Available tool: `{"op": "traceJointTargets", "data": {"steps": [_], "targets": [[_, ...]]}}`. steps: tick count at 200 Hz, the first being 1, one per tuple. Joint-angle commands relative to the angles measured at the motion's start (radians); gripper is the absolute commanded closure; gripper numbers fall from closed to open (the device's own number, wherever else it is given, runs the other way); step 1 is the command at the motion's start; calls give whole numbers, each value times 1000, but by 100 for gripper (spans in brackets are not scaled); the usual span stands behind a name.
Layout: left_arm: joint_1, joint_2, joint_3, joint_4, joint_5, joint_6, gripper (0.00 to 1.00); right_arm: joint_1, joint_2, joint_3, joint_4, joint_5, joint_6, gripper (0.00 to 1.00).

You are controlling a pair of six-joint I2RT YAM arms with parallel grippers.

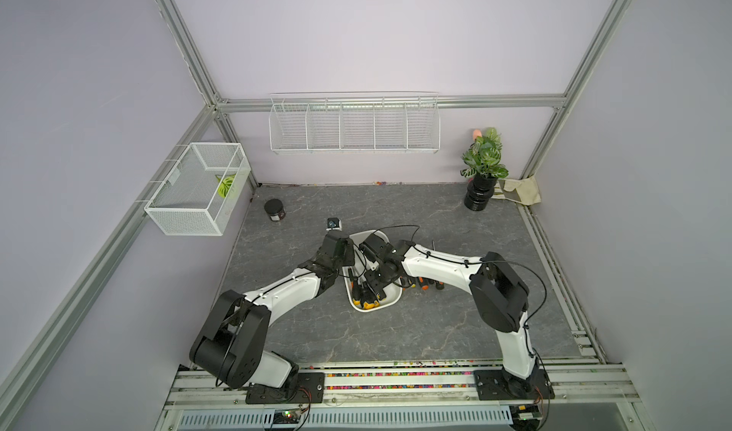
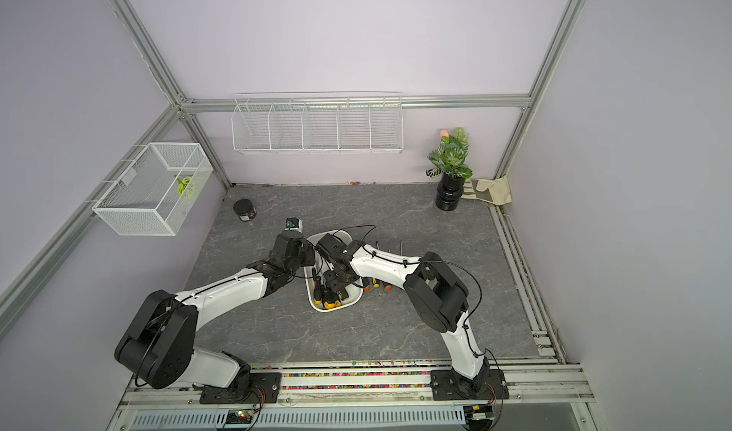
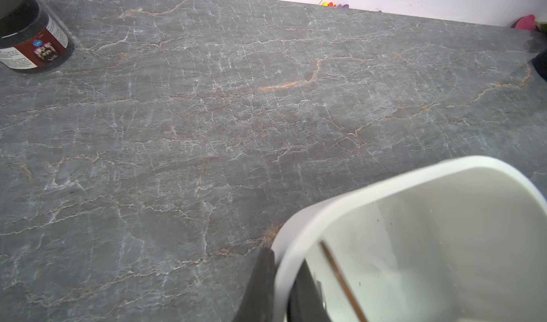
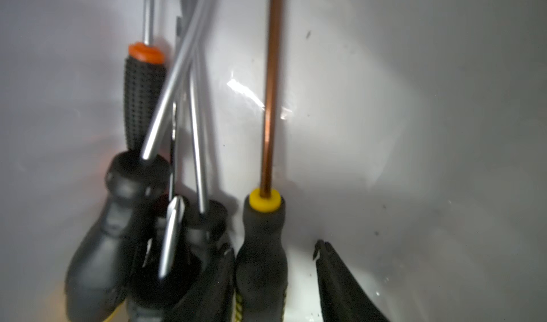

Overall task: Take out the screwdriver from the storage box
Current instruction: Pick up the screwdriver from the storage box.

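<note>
Pinch at the left: the left gripper (image 3: 284, 259) is clamped on the storage box (image 3: 384, 184), one finger outside its long white wall and one inside. Within the box, other screwdrivers (image 4: 142, 104) are heaped against one side, handles toward the robot and shafts running down the box's length. The screwdriver (image 4: 262, 234) with the yellow collar and coppery shaft lies just beside that heap on the same axis. The right gripper (image 4: 272, 246), the nearer claw, straddles its handle with jaws apart, a gap showing at one finger. Loose screwdrivers (image 1: 424, 284) lie on the table (image 1: 435, 322) just beside the box.
</note>
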Motion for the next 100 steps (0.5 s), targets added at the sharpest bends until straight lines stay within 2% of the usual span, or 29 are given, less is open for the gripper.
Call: {"op": "traceJointTargets", "data": {"steps": [1,43,100], "targets": [[-3,-8,-2,16,2,2,100,-13,58,44,-80,6,-33,52],[-3,-3,-2,19,-1,5,100,-23,59,45,-83,4,-33,57],[-3,6,-1,21,-2,7,100,-30,31,28,-69,-20,-27,90]]}}
